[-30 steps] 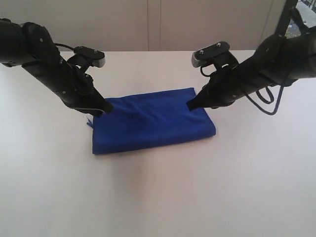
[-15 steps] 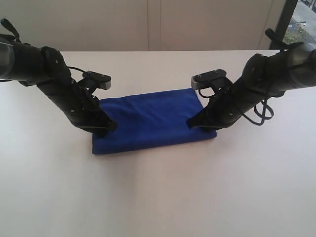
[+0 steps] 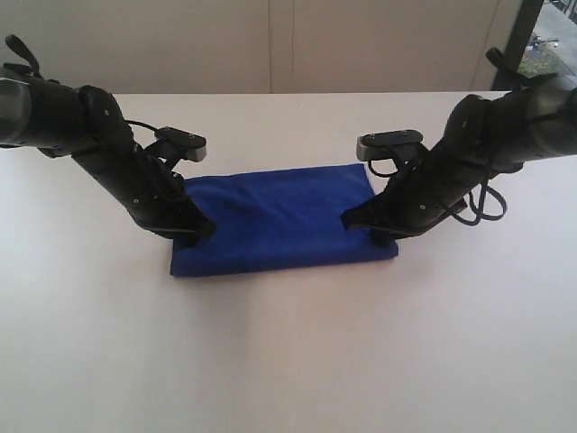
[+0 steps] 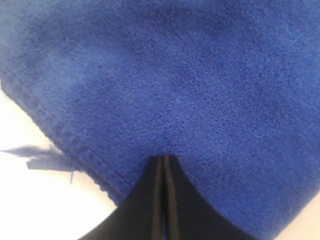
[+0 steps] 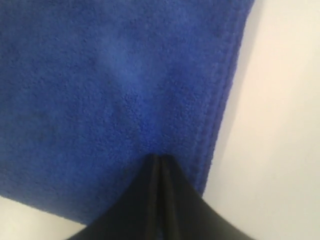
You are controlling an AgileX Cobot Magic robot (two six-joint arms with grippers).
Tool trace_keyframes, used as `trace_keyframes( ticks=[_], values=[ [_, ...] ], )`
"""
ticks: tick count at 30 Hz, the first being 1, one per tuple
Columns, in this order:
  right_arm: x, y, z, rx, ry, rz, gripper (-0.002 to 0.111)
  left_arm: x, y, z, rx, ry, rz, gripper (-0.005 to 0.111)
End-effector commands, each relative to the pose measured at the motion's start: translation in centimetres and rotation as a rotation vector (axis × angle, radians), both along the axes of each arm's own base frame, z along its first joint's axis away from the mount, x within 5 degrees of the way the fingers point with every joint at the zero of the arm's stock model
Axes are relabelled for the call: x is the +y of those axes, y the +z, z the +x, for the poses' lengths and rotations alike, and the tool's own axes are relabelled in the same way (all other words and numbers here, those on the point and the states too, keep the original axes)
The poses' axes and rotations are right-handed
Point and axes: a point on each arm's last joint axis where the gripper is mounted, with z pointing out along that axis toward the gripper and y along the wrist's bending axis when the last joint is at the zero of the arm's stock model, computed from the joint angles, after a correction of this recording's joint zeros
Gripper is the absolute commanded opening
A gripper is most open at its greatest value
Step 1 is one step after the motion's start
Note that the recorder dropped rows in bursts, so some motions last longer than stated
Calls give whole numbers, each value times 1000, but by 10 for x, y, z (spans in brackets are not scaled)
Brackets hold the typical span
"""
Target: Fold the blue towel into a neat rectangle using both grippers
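The blue towel lies folded as a flat rectangle on the white table. My left gripper is shut, its tips pressed down on the towel's left end near the front corner. My right gripper is shut too, tips down on the towel's right end. In the left wrist view the closed jaws of the left gripper touch the blue towel just inside its stitched hem, with no cloth between them. The right wrist view shows the same: the right gripper rests on the blue towel beside its hem.
A loose blue thread sticks out from the towel's hem onto the table. A black cable loop hangs off the right arm. A pale wall stands behind the table's far edge.
Both arms have lowered and shifted from the towel's back corners toward its front. The closed tips now press on the two ends, and the towel lies flatter.
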Motion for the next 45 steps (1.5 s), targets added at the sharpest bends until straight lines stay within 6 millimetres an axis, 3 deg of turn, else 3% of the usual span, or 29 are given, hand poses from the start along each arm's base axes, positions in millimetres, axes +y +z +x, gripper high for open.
trace_keyframes(
  ticks=[1, 19, 32, 38, 45],
  values=[
    [-2, -11, -12, 133, -8, 1, 0, 4, -21, 3, -5, -9, 43, 0],
    [-5, -17, -14, 111, -63, -5, 0, 4, -20, 2, -13, -69, 55, 0],
    [-6, -16, -10, 71, -74, -9, 0, 5, 7, -4, -32, -84, 35, 0],
    [-6, -4, -7, 13, -93, -3, 0, 6, 25, -7, -58, -90, 22, 0],
    [-6, 10, -7, -26, -113, 10, 0, 6, 26, -7, -63, -96, 24, 0]
  ],
)
